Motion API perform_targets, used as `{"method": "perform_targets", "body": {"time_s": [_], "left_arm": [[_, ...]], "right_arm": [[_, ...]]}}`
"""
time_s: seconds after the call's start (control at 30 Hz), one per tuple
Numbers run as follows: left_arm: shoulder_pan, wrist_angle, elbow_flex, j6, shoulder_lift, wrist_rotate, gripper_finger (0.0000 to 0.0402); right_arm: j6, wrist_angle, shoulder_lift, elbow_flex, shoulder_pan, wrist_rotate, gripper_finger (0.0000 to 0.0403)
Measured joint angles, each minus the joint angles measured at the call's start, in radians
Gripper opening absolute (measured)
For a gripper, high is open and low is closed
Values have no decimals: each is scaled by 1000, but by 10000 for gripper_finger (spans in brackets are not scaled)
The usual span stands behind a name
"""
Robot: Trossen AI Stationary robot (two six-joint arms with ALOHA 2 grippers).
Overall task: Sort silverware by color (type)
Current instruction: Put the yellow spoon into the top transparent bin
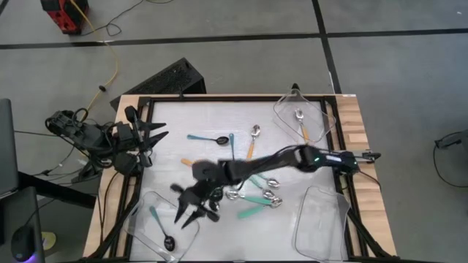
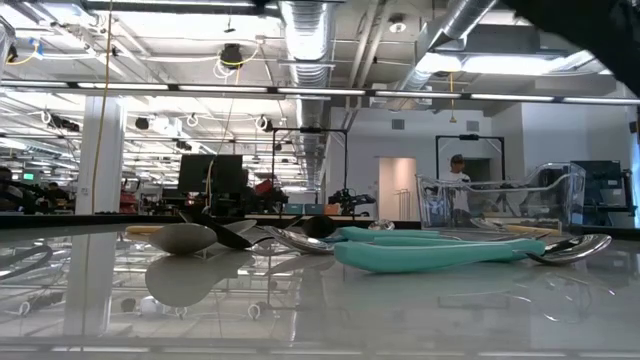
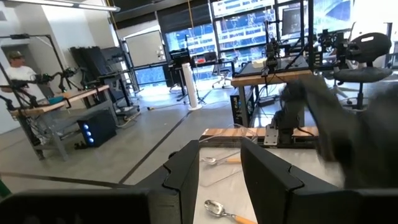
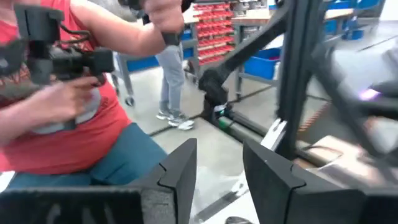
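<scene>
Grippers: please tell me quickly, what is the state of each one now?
Left gripper: open, empty, waiting at the table's left edge.
Right gripper: open, empty, above the clear tray that holds a blue spoon.

- Right arm point(image 1: 292, 158) spans the table centre, blocking passage above the teal-handled spoons point(image 1: 257, 199).
- Right gripper point(image 1: 191, 207), fingers spread, hangs beside the near-left tray point(image 1: 139, 219).
- Far-left tabletop point(image 1: 175, 120) lies open.

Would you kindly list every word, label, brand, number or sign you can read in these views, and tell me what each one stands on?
No text can be read in any view.
Red bins on the shelving behind the person: any labels are too blurred to read.
Spoons and clear trays on the table: no markings visible.
</scene>
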Motion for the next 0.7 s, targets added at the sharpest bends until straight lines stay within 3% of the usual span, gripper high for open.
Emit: {"method": "perform_targets", "body": {"time_s": [0.1, 0.27, 0.5, 0.7], "left_arm": [[0, 0, 0, -8, 0, 0, 110], [0, -12, 0, -40, 0, 33, 110], [0, -10, 0, -42, 0, 153, 110], [0, -3, 0, -18, 1, 210, 110]], "right_arm": [[-145, -269, -125, 2, 0, 93, 150], [-249, -680, -320, -2, 6, 354, 146], [-154, -1015, -637, 0, 51, 620, 144], [32, -1241, -871, -1, 152, 911, 136]]}}
